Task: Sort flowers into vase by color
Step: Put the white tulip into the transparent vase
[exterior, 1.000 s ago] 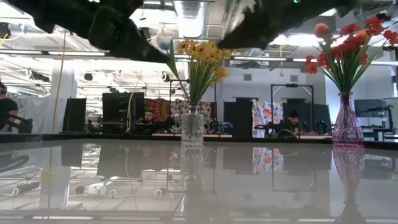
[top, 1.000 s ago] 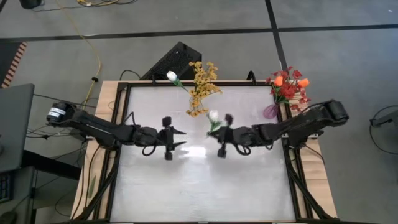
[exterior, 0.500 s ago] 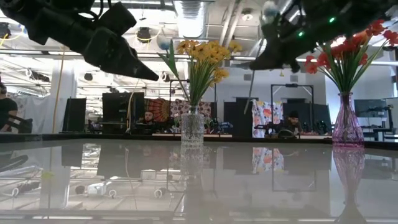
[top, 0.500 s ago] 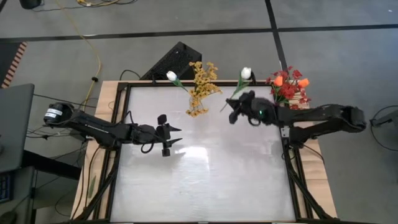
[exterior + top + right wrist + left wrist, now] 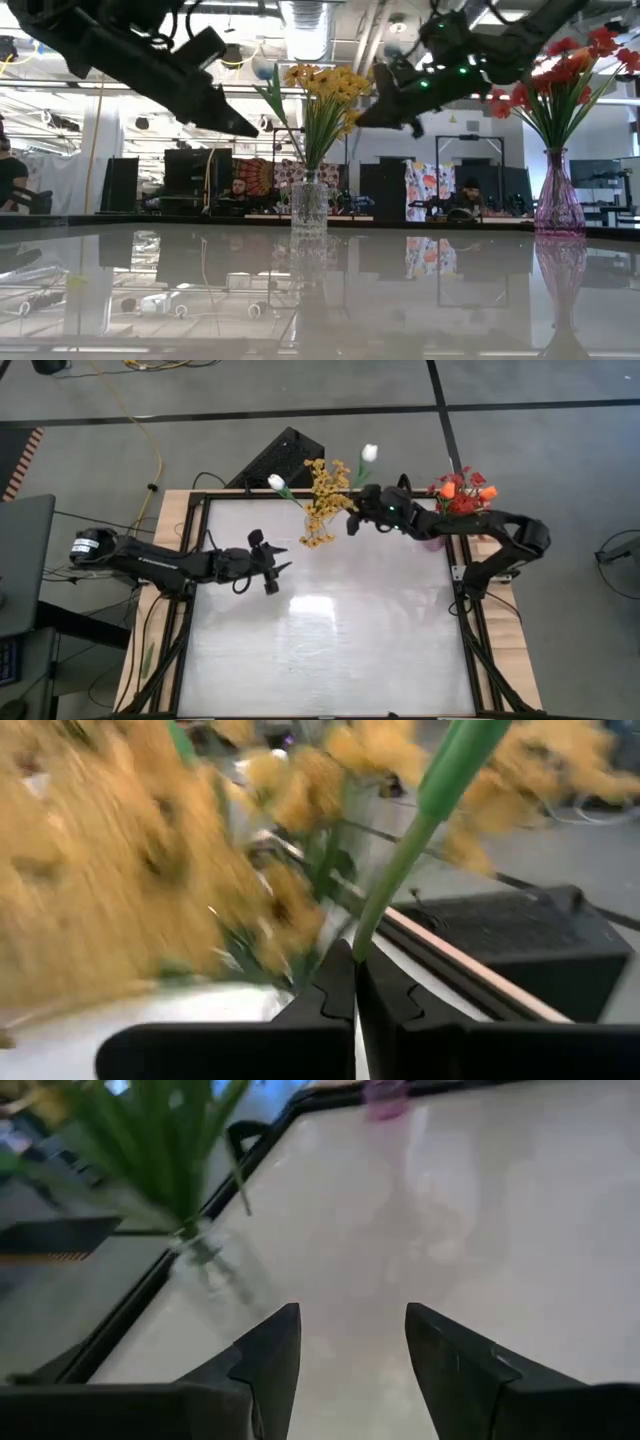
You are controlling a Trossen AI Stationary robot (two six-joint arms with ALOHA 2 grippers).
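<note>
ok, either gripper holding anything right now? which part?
Right gripper is shut on the white tulip's green stem, near its lower end, beside the yellow sprays. Left gripper is open, empty.

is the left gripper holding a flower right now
No, the left gripper is open with only bare table showing between its fingers; the white tulip's stem is pinched in the right gripper.

grey floor [image 5: 520,400], ceiling lights [image 5: 305,20]

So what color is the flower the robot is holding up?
White, on a green stem; the white tulip in the right gripper shows best from above.
</note>
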